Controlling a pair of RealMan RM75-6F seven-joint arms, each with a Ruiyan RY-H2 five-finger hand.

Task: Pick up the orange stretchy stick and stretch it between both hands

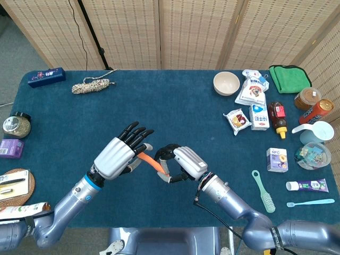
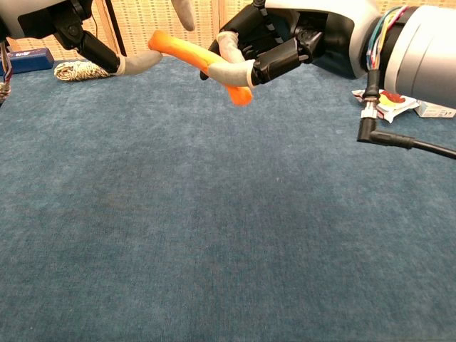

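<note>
From the head view, our right hand (image 1: 179, 163) grips the orange stretchy stick (image 1: 153, 160) above the table, and our left hand (image 1: 121, 154), fingers spread and holding nothing, sits just beside the stick's free end; at chest level, a left fingertip (image 2: 140, 63) reaches that end, contact unclear

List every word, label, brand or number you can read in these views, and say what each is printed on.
"NFC": on the small white carton near the table's right edge.
Too small or blurred to read: milk cartons, snack packet, toothpaste tube, blue box, sauce bottle.
</note>
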